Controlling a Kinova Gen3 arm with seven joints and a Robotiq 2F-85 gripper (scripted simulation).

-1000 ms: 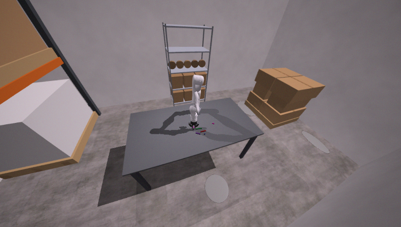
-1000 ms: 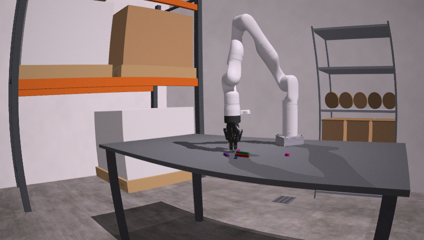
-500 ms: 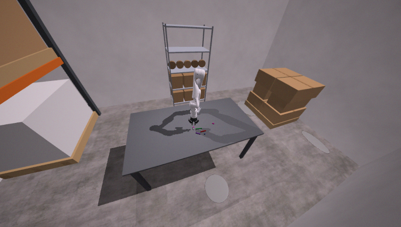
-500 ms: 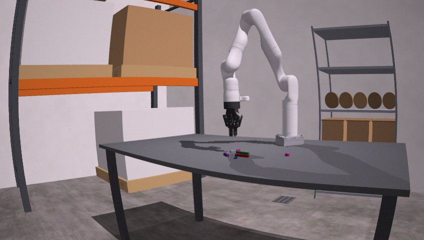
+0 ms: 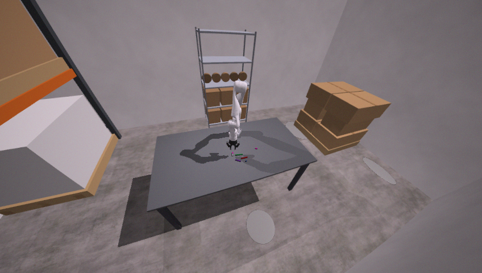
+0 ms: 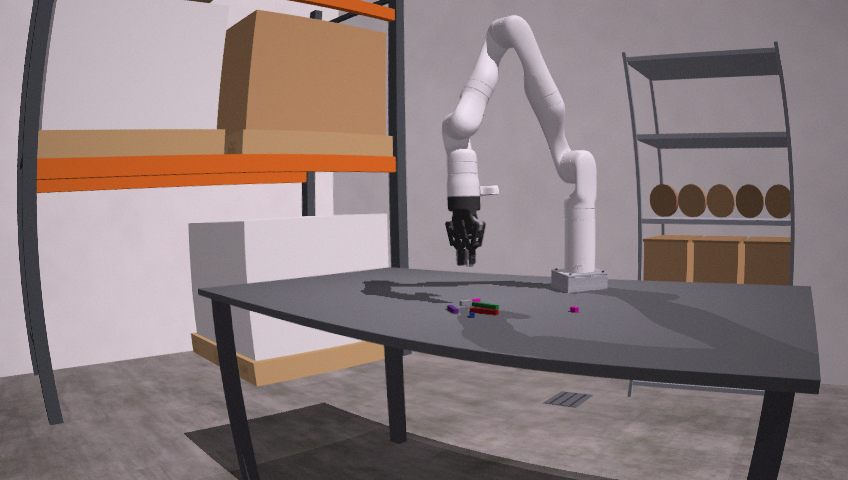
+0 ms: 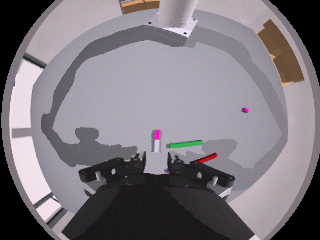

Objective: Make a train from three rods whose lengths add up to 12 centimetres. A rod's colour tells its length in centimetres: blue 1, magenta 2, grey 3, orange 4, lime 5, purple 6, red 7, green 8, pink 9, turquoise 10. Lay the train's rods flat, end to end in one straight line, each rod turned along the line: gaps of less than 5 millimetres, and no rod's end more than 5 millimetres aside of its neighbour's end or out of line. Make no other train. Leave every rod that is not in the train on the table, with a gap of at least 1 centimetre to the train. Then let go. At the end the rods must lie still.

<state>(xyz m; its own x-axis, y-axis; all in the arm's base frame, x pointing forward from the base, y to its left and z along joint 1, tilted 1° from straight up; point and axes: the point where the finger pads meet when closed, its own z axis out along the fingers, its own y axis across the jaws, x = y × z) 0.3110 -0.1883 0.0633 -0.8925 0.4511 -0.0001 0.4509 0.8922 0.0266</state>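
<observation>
My gripper hangs above the table, open and empty; it also shows in the wrist view. Below it a short grey rod lies end to end with a magenta rod. A green rod lies just right of them, and a red rod lies in front of it. From the side, the green rod lies right behind the red rod. A purple rod and a small blue rod lie nearer the front edge. A second magenta rod lies apart to the right.
The arm's base stands on the table behind the rods. A metal shelf with boxes stands beyond the table. Stacked cardboard boxes sit on the floor to the right.
</observation>
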